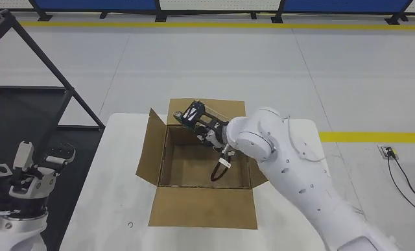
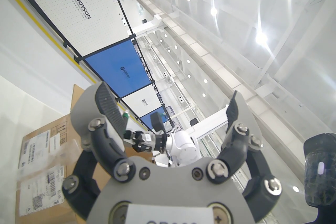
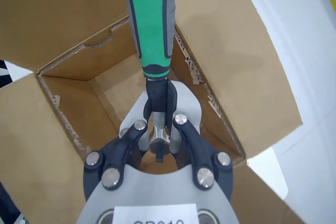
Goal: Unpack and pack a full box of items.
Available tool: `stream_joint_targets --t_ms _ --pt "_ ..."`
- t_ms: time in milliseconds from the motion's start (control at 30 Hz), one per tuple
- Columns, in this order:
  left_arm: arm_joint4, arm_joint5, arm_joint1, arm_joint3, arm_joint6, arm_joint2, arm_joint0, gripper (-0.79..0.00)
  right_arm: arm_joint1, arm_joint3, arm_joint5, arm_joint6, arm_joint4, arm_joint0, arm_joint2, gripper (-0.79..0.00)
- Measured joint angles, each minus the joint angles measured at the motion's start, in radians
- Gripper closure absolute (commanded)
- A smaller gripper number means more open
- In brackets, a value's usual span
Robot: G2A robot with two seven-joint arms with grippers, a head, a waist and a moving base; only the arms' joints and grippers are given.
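An open cardboard box (image 1: 201, 209) stands on the white table (image 1: 104, 205), its flaps spread outward. My right gripper (image 3: 160, 101) is over the box's open top, shut on the metal neck of a ratchet wrench with a green and grey handle (image 3: 152, 12). The handle sticks out past the fingertips, over the box's inside (image 3: 105, 83), which looks bare brown where I can see it. The right arm (image 1: 259, 137) comes in from the table's right side. My left gripper (image 2: 169, 104) is open with nothing between its fingers. It sits off the table's left edge (image 1: 42, 157), pointing upward.
A labelled outer face of the box (image 2: 39, 156) lies near the left gripper. A dark metal frame (image 1: 52, 69) stands at the left, beside the table. Bare table surface lies on both sides of the box. A black cable (image 1: 220, 168) hangs from the right arm over the box.
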Motion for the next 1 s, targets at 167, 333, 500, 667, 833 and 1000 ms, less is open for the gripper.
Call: stream_joint_targets --t_ms 167,333,500,667,833,1000 --pt "0.003 0.000 0.000 0.002 0.002 0.003 0.000 -0.785 0.036 -0.287 0.053 0.006 -0.057 -0.168 0.125 0.000" --pt "0.002 0.000 0.001 0.004 0.001 0.008 0.000 -0.785 0.045 -0.417 0.214 -0.047 -0.168 -0.238 0.190 0.000" --pt "0.007 0.006 0.002 0.006 -0.010 0.020 -0.005 -0.785 0.054 -0.551 0.400 -0.065 -0.287 -0.327 0.278 0.000" --pt "0.018 0.016 0.003 0.003 -0.028 0.043 -0.016 -0.785 0.066 -0.698 0.521 -0.049 -0.359 -0.454 0.398 0.000" --pt "0.036 0.025 0.005 -0.005 -0.044 0.075 -0.029 -0.785 0.074 -0.777 0.583 -0.021 -0.390 -0.582 0.521 0.000" --pt "0.057 0.030 0.005 -0.013 -0.046 0.105 -0.040 -0.785 0.080 -0.747 0.579 0.047 -0.340 -0.658 0.607 0.000"
